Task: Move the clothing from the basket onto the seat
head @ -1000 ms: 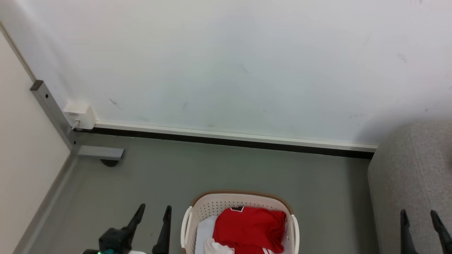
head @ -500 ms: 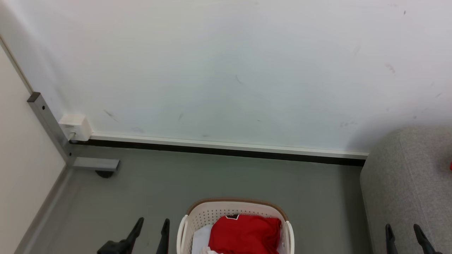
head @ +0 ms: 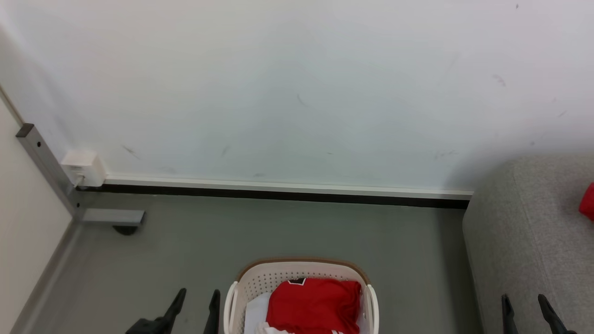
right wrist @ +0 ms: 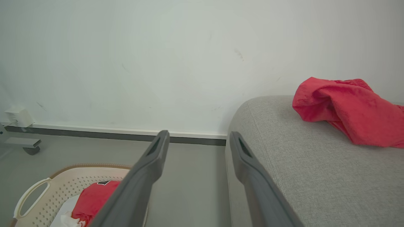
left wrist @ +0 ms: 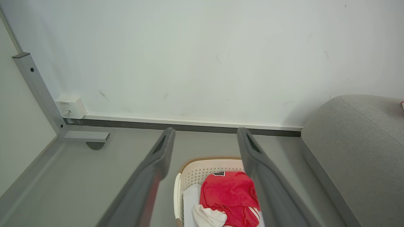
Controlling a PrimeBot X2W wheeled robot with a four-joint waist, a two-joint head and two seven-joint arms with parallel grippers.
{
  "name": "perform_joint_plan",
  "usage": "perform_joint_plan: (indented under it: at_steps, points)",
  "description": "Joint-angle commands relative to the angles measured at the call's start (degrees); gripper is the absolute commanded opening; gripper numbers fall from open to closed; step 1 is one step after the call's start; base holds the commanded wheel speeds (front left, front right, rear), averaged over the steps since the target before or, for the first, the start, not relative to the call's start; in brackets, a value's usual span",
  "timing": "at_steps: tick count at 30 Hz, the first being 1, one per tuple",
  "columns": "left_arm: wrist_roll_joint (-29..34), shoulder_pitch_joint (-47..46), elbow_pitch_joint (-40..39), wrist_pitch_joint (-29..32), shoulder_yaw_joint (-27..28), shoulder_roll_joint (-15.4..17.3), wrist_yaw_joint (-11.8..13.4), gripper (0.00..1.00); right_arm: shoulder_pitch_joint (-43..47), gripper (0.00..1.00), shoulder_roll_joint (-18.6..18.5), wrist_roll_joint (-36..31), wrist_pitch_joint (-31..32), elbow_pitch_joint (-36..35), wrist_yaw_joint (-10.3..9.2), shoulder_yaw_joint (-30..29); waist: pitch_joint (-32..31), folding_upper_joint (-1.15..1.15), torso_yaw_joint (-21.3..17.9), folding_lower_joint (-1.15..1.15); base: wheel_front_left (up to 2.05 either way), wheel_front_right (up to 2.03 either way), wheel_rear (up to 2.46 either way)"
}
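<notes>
In the oval cream plastic basket the bright red fabric jersey lies untouched; our view just swung toward the grey upholstered sofa right of it; left gripper and right gripper flank it, spread wide, empty; pickup unstarted.

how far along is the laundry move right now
Done: one red garment already lies on the grey seat. In hand: nothing; the left pincer and right pincer are both open and empty, apart from the basket. To do: the red jersey still sits in the basket beside a white sheet; it needs picking up and moving to the seat.
</notes>
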Motion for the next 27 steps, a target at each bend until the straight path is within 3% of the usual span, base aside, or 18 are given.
perform_joint_plan:
  at_steps: [1,17,27]
  points:
    - [1.1,0.0,0.1,0.0,0.4,-0.1,-0.3,1.00,-0.6,1.00,-0.1,0.3,0.1,0.1,-0.11,-0.1,0.1,0.00,-0.5,0.00,0.00,0.00,0.00]
    - [2.6,-4.6,5.1,0.0,-0.4,-1.0,-1.7,1.00,-3.8,1.00,-0.1,-1.4,0.1,-3.1,-0.11,1.3,3.6,0.00,-8.5,0.00,0.00,0.00,0.00]
    - [4.6,-19.3,17.2,2.0,-5.6,-1.2,-3.2,1.00,-10.2,1.00,-0.1,-0.4,0.1,-7.5,-0.11,3.2,15.4,0.00,-13.4,0.00,0.00,0.00,0.00]
